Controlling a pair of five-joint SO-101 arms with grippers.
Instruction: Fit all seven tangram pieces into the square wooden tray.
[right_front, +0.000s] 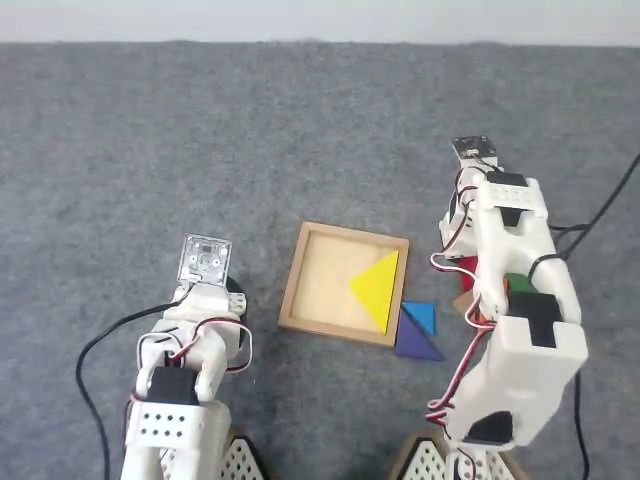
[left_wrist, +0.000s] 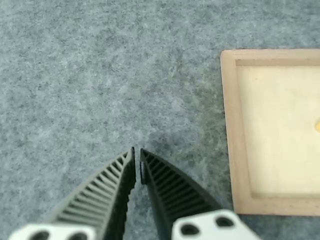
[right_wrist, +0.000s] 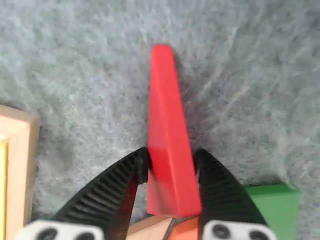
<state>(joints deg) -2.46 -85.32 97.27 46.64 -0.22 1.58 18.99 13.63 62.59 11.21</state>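
Note:
The square wooden tray (right_front: 292, 300) lies mid-table with a yellow triangle (right_front: 378, 286) inside at its right side. A light blue triangle (right_front: 421, 315) and a dark blue piece (right_front: 415, 344) lie just outside the tray's right edge. My right gripper (right_wrist: 170, 162) is shut on a red piece (right_wrist: 167, 135), held on edge above the carpet; a sliver of that red piece (right_front: 464, 266) peeks from beside the right arm. A green piece (right_wrist: 277, 202) and an orange piece (right_wrist: 185, 231) lie under it. My left gripper (left_wrist: 137, 156) is shut and empty over bare carpet left of the tray (left_wrist: 231, 130).
Grey carpet covers the table, with open room left of and beyond the tray. The right arm's white body (right_front: 520, 300) hides part of the loose pieces; a green piece (right_front: 518, 283) and an orange corner (right_front: 463, 300) peek out beside it. Black cables trail off at both sides.

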